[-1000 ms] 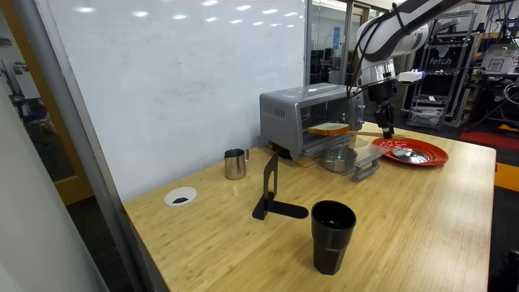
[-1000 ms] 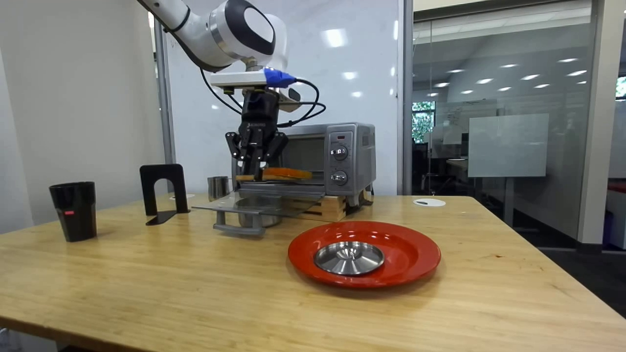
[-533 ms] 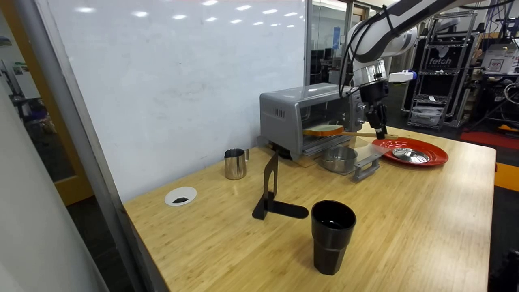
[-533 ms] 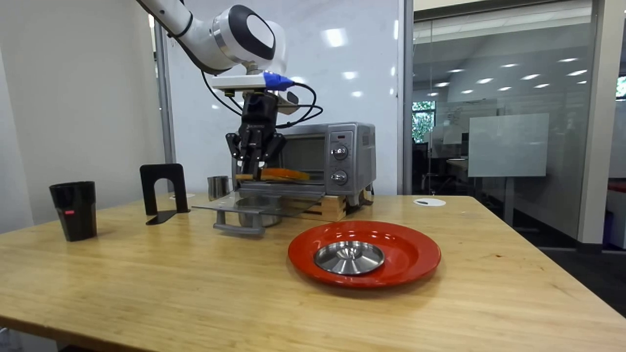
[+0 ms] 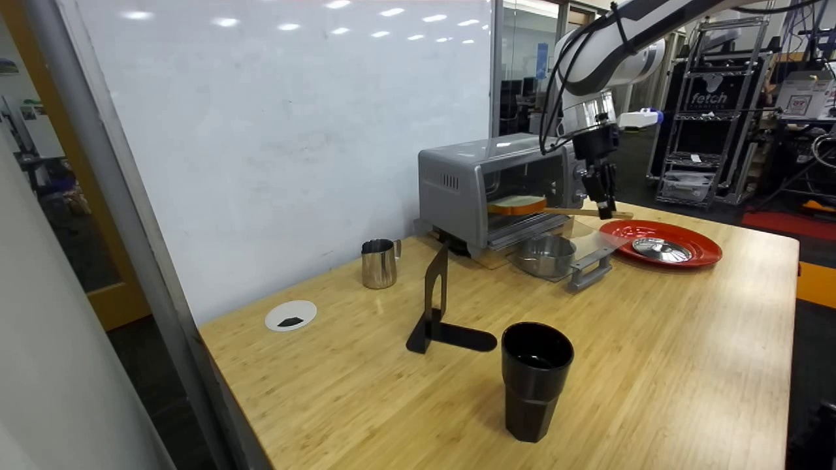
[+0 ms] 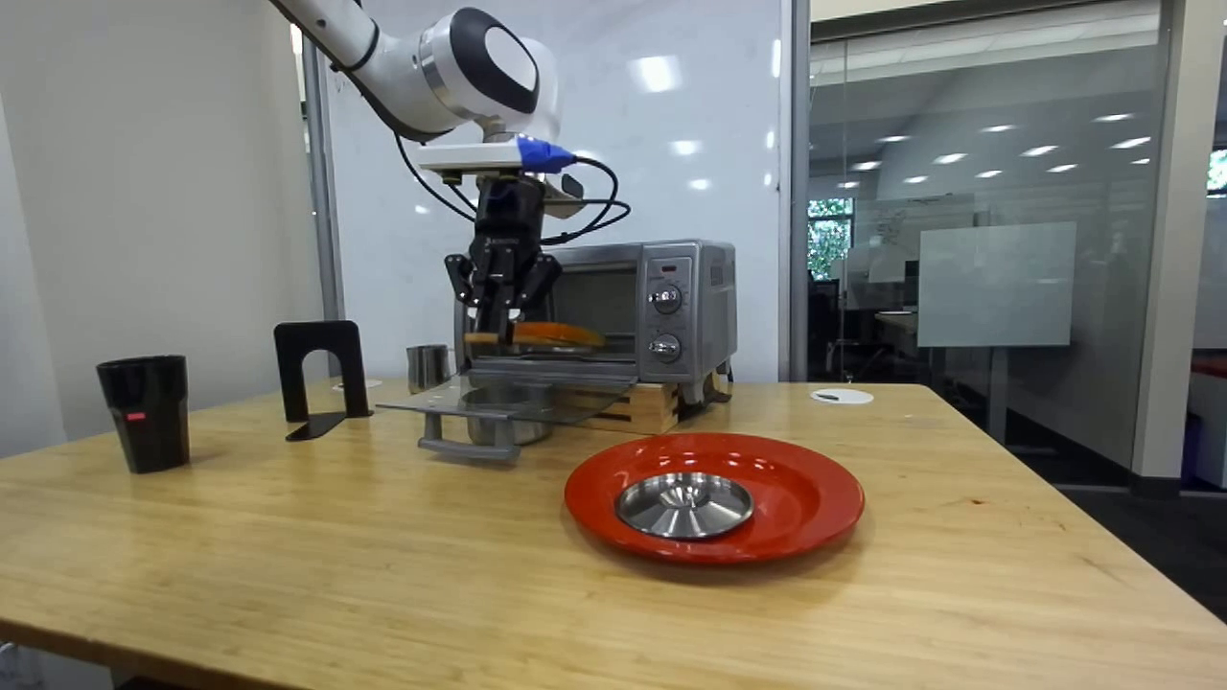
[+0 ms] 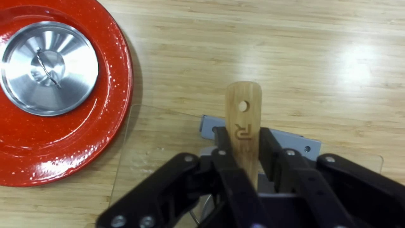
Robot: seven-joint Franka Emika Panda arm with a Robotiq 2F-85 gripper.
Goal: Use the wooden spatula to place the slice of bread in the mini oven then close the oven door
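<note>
The end effector [image 7: 245,136] pinches a wooden spatula [image 7: 243,120] by the handle, close to its holed end, above the lowered oven door [image 7: 161,133]. Farther along, a slice of bread [image 5: 518,205] rides at the mouth of the mini oven [image 5: 450,196]; how far past the frame it reaches is hard to tell, and the blade beneath it is hidden. The balance looks delicate: with the slice well apart from that narrow hold, a small twist of the handle could tip the blade and drop the bread onto the door's glass. Going in too low could snag the crust on the oven's front edge; tilting off too soon could leave it jutting out, to be crushed when the door swings up. Pulling back brings its own hazard, since the slice may cling to the wood and follow it out. Should the end effector dip, it could strike the door, with a metal pot [image 5: 548,258] beneath it on the surface [image 6: 383,537]. A red plate [image 6: 810,498] bearing a metal lid [image 6: 685,508] lies near the door's corner, exposed to any stray sideways swing.
</note>
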